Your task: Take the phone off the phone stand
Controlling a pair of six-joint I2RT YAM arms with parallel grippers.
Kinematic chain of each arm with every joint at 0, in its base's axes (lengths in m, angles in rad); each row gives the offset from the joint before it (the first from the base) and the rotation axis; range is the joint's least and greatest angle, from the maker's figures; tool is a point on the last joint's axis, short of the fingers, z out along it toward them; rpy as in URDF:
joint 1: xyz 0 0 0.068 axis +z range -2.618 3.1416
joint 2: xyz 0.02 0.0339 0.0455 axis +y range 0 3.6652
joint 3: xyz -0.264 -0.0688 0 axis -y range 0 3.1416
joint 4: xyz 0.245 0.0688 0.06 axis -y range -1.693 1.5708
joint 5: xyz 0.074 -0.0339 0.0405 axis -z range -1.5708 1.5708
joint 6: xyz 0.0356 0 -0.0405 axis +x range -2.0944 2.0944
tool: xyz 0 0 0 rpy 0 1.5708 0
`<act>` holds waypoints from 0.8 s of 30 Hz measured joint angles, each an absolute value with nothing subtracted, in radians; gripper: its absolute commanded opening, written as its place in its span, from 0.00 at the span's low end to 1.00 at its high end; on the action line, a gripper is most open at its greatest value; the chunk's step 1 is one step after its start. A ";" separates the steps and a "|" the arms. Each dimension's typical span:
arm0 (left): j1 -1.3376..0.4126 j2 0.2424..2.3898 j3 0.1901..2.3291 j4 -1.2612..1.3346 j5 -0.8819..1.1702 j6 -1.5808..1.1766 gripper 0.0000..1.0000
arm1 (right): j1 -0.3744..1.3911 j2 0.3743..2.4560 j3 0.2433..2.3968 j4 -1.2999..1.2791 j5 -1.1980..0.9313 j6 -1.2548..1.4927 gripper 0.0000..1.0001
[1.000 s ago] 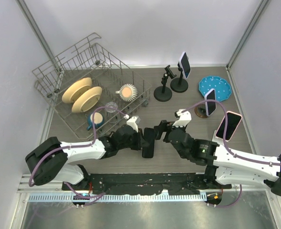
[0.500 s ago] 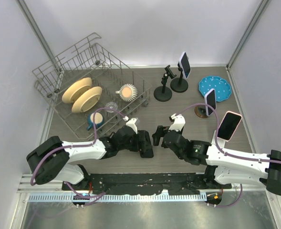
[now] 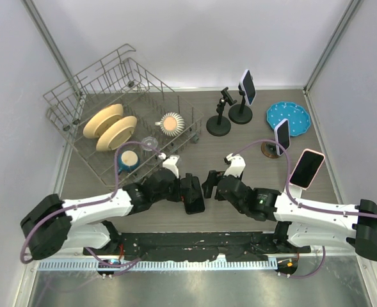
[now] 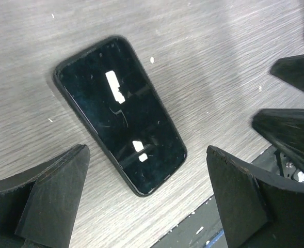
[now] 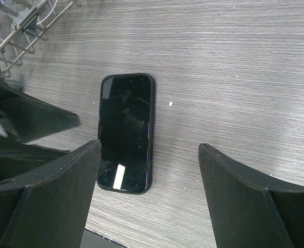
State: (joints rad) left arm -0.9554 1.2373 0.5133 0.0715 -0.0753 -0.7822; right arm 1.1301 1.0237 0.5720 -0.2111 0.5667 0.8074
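Lying flat and screen-up on the wood-grain surface (image 4: 219, 46), the black phone (image 4: 121, 113) is off any stand and touched by neither arm. The left fingers (image 4: 53, 196) are spread wide with nothing between them. In the left wrist view the phone lies just ahead of them, slanted, its near end reaching into the gap between the tips. The right fingers (image 5: 239, 196) are likewise parted and empty. In the right wrist view the phone (image 5: 126, 132) lies lengthwise ahead of them, its near end just beside the tip on the left of that view and well apart from the other. From above, the left fingers (image 3: 189, 189) and right fingers (image 3: 211, 183) face each other closely, with the phone (image 3: 195, 206) partly beneath the left fingers and just beside the right ones. Well beyond the fingers stands an empty stand (image 3: 219, 121), and near it three more phones are propped upright on their own stands. A wire rack (image 3: 79, 102) of dishes sits beyond the left fingers.
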 measured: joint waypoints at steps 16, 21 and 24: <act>-0.946 0.720 1.032 -0.490 -0.320 -0.457 1.00 | 1.155 1.354 0.764 -0.319 0.403 0.651 0.79; -0.946 0.592 1.084 -0.591 -0.423 -0.353 1.00 | 1.212 1.485 0.828 -0.370 0.350 0.614 0.79; -0.945 0.525 1.074 -0.611 -0.497 -0.295 1.00 | 1.229 1.510 0.842 -0.395 0.323 0.603 0.79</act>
State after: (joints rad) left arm -0.9455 0.5255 1.0737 -0.6113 -0.4969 -0.2951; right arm 1.2293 1.5097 0.8421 -0.3954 0.3233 0.6029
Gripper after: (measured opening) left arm 0.996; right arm 0.792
